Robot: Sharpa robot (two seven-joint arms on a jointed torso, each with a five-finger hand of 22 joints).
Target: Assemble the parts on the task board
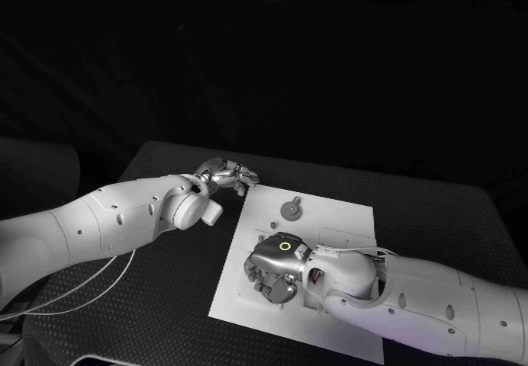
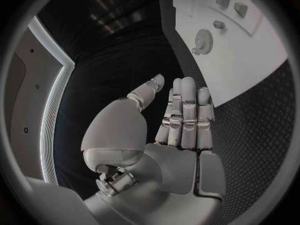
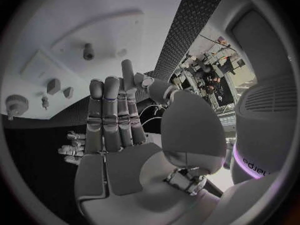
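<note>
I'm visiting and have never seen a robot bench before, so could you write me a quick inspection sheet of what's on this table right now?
Surface: black textured table, with the white rectangular task board in its middle.
Job's things: a small round toothed gear part lies on the board's far half; a few other small parts and a short peg also sit on the board.
Clutter: nothing seen.
Hands: silver left hand is beside the board's far left corner, fingers straight, holding nothing; silver right hand is over the board's near half, fingers curled, holding a small grey cylindrical part.
Cables: thin white cables hang under the left arm.
Surroundings: dark.
</note>
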